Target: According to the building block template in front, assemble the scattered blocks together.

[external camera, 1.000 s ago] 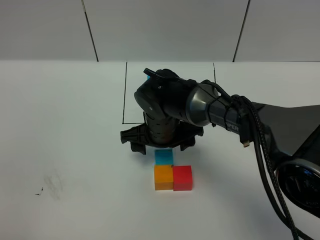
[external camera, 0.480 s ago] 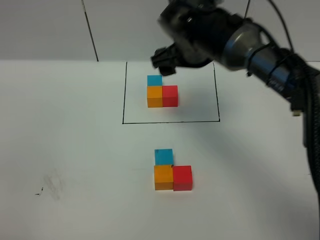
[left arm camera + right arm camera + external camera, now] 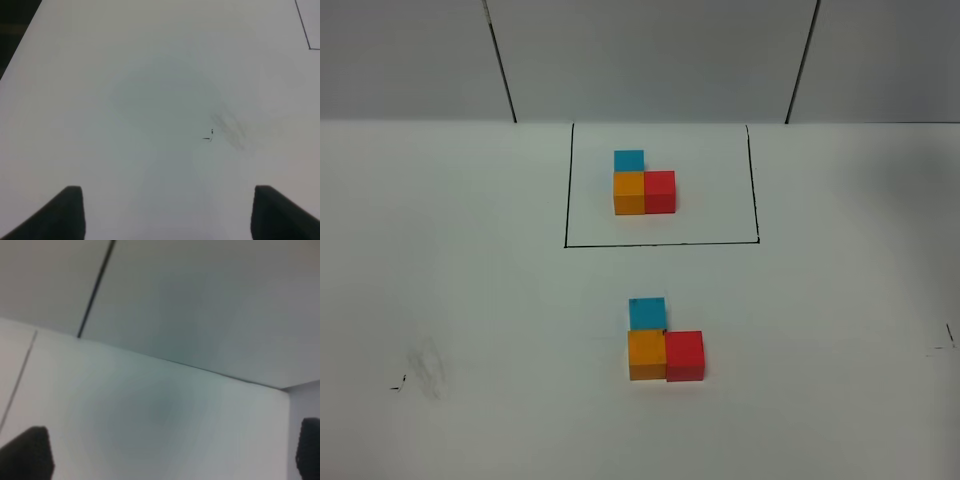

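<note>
The matte white table (image 3: 470, 300) bears a black-outlined blue, orange and red cube trio (image 3: 642, 184) and an unframed matching trio (image 3: 663, 344).

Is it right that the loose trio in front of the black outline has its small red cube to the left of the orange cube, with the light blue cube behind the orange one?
Not quite. In the exterior high view the small red cube sits to the right of the orange cube, touching it. The light blue cube is behind the orange one, and the trio does lie in front of the thin black rectangular outline.
</note>
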Robot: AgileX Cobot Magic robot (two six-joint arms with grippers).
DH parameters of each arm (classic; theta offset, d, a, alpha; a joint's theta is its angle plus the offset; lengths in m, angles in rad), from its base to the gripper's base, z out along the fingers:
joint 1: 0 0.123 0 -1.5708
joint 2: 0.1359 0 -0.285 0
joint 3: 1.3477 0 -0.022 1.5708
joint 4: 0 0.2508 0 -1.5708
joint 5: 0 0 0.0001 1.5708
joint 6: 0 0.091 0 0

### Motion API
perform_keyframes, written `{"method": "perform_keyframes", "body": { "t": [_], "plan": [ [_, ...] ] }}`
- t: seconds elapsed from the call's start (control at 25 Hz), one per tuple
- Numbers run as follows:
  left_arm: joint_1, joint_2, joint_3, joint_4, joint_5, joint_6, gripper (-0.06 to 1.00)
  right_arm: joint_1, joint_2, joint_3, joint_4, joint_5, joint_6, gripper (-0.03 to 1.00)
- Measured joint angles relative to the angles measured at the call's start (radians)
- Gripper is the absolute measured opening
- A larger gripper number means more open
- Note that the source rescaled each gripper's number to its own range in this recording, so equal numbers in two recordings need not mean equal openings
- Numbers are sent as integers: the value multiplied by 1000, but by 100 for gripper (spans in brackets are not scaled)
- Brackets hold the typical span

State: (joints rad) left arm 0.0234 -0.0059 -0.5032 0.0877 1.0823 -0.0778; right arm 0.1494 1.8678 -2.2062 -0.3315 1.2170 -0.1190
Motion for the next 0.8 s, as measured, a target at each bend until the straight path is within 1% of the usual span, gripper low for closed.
{"method": "perform_keyframes", "body": {
  "t": [0.08,0.16,0.32,0.44,0.52,0.6,0.64,0.8],
  "plan": [
    [0,0,0,0,0,0,50,-70,-48,0,63,0,-105,100],
    [0,0,0,0,0,0,50,-131,-103,4,100,1,-165,100],
    [0,0,0,0,0,0,50,-239,-254,72,109,0,-189,100],
    [0,0,0,0,0,0,50,-307,-408,199,84,-1,-190,100],
    [0,0,0,0,0,0,50,-333,-521,321,69,0,-190,98],
    [0,0,0,0,0,0,50,-339,-647,440,60,1,-178,94],
    [0,0,0,0,0,0,50,-339,-712,513,60,3,-163,92],
    [0,0,0,0,0,0,50,-339,-946,720,71,4,-87,84]
  ]
}}
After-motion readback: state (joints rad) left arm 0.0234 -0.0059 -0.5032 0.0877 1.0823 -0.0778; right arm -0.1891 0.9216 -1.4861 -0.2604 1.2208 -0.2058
